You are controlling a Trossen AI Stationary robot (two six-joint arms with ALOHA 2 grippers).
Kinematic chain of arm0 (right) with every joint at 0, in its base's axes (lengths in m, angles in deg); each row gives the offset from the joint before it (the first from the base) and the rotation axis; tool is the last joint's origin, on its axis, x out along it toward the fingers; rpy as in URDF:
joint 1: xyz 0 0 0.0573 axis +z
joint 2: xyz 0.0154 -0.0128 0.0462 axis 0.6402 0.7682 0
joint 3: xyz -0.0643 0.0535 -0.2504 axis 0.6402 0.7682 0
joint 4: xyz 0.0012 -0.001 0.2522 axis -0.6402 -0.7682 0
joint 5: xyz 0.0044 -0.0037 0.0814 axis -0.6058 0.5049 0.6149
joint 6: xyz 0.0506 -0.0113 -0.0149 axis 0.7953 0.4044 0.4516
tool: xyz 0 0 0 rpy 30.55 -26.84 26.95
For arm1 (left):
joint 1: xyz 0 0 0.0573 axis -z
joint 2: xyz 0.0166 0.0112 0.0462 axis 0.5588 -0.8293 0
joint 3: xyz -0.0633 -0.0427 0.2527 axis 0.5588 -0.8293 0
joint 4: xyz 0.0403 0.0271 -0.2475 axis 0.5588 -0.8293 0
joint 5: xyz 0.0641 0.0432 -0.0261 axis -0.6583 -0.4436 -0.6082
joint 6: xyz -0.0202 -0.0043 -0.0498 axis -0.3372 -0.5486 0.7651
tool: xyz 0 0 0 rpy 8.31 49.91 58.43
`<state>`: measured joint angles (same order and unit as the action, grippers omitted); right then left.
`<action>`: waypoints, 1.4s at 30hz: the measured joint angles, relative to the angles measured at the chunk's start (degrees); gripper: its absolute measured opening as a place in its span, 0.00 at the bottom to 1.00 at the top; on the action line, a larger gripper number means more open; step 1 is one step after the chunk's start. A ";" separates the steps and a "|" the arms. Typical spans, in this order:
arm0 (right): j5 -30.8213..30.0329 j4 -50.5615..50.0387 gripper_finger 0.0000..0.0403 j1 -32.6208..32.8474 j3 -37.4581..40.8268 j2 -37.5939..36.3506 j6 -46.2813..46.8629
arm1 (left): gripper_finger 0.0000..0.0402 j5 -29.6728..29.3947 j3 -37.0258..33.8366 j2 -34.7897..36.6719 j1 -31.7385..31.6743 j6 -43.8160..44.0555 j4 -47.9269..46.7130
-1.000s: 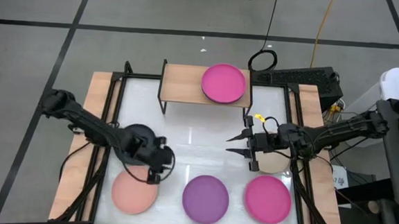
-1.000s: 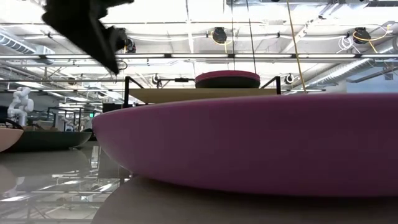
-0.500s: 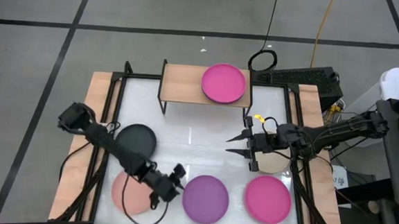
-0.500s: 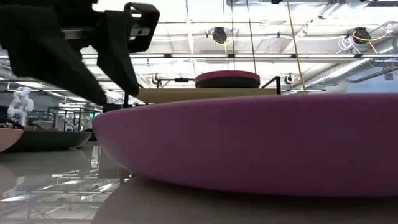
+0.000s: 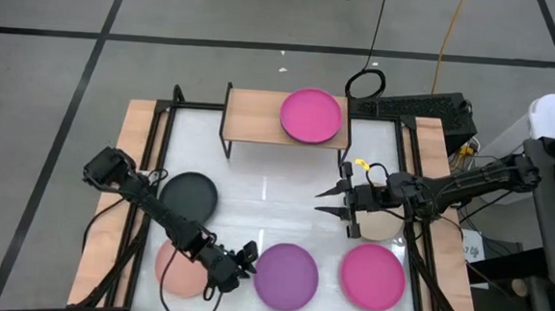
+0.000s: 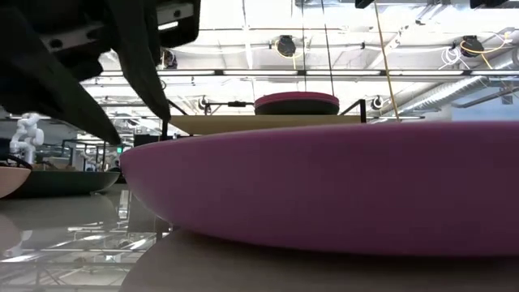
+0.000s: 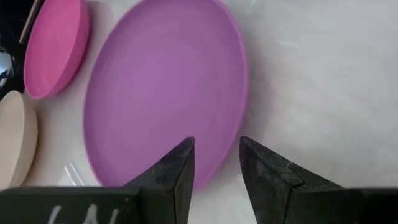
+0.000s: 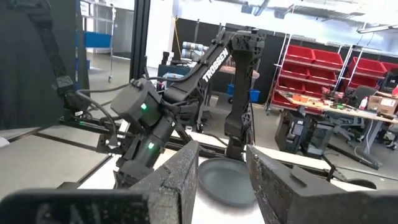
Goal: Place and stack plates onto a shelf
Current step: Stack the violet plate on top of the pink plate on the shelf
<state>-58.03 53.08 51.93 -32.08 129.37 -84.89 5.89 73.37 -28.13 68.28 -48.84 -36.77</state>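
Observation:
My left gripper [image 5: 248,257] is open and low at the left rim of the purple plate [image 5: 286,277], which lies flat on the table. In the left wrist view its two fingers [image 7: 184,167] stand either side of that plate's rim [image 7: 231,140], apart from it. The purple plate [image 6: 324,186] fills the low view, with the left gripper [image 6: 97,65] above its left end. My right gripper [image 5: 321,201] is open, hovering beside the beige plate [image 5: 381,225]. The shelf [image 5: 256,116] carries a magenta plate [image 5: 311,116] lying on a dark one [image 6: 296,108].
A salmon plate [image 5: 182,271] lies left of the left gripper, a black plate [image 5: 190,196] behind it, and a second magenta plate [image 5: 371,277] right of the purple one. The shelf's left half is bare. Black frame rails run along the table's sides.
My left gripper has swung from above the black plate toward the table's near edge and a little right, coming down to the purple plate's left rim. The black plate now shows uncovered. The plates have not moved.

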 joint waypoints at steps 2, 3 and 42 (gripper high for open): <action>0.00 -0.05 0.29 0.00 0.07 0.00 0.05 | 0.33 -0.06 0.00 0.00 -0.11 -0.93 0.42; 0.00 -0.11 0.29 0.00 0.07 0.00 0.14 | 0.33 -0.05 0.18 0.00 -0.11 -1.46 0.69; 0.01 -0.79 0.29 0.00 0.09 0.02 1.75 | 0.32 1.94 13.93 -10.44 -1.48 -2.54 -16.79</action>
<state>-58.02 52.29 51.93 -31.99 129.40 -83.14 7.84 87.29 -38.57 66.80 -51.38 -53.56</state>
